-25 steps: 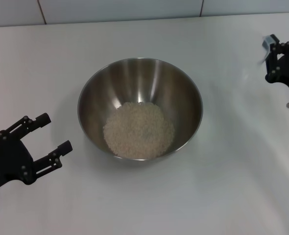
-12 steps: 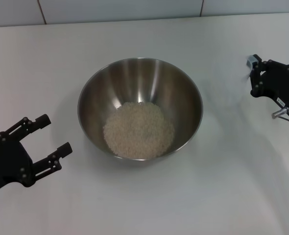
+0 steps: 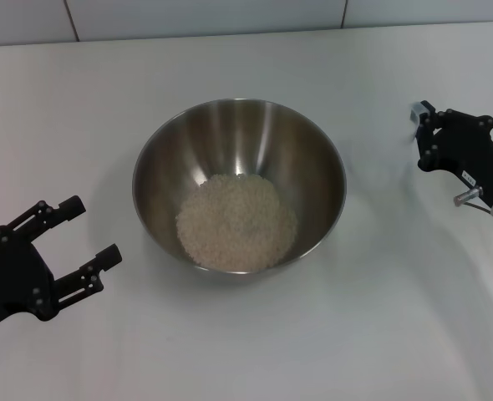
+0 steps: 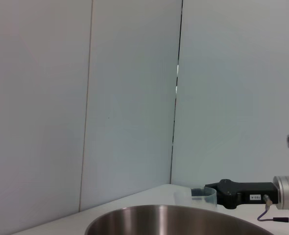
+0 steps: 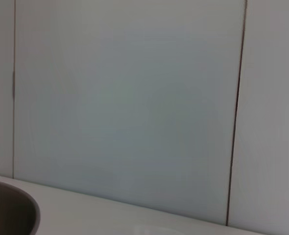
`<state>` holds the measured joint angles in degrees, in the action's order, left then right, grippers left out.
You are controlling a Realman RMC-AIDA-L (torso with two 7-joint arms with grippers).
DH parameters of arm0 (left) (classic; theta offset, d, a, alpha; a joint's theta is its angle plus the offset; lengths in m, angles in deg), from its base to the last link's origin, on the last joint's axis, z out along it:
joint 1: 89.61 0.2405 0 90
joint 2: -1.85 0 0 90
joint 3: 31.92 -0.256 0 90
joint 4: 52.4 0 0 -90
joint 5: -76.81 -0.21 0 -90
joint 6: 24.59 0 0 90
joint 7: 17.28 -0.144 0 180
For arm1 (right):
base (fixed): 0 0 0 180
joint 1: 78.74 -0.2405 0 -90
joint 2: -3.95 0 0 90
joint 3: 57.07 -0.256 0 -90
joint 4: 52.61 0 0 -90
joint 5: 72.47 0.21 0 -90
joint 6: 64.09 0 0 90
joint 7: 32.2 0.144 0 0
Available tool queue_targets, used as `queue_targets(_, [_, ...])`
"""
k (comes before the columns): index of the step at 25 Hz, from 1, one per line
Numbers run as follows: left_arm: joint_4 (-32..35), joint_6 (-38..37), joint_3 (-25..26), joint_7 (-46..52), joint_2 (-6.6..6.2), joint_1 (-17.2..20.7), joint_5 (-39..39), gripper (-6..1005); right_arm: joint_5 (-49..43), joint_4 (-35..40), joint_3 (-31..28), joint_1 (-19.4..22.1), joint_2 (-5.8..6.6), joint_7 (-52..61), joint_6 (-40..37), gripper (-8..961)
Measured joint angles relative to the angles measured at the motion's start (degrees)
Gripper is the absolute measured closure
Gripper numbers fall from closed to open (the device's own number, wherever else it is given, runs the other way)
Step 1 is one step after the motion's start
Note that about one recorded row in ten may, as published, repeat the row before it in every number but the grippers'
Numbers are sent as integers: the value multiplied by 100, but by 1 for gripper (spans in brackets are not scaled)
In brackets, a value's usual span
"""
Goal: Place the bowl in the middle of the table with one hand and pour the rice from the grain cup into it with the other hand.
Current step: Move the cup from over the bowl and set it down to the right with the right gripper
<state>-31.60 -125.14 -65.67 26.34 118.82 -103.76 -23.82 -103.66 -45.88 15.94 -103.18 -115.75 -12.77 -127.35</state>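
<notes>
On table [image 3: 230, 351] centre you see bowl [image 3: 313, 159] holding rice [image 3: 236, 221]; left gripper [image 3: 81, 242] spread beside it, right gripper [image 3: 419, 138] pinching cup [image 4: 198, 197].

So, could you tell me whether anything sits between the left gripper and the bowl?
Nothing visible does. The left gripper is open beside the bowl, with only bare table between them. The rice is already in the bowl.

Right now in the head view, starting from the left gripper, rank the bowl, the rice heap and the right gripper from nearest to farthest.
From the left gripper, low on the left:
1. The bowl, mid-table; its rim is nearest.
2. The rice, heaped inside the bowl.
3. The right gripper, far right, past the bowl.
</notes>
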Motion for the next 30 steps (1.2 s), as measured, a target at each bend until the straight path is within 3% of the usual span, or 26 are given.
queue_targets(12, [-11, -46, 0, -9, 0, 25, 0, 189, -11, -85, 76, -69, -9, 67, 61, 939])
queue_targets(23, [-12, -82, 0, -6, -27, 36, 0, 189, -11, -110, 73, 2, -5, 111, 40, 600])
queue_targets(30, [-2, -106, 0, -3, -28, 35, 0, 188, -11, -239, 73, 27, 5, 113, 29, 588])
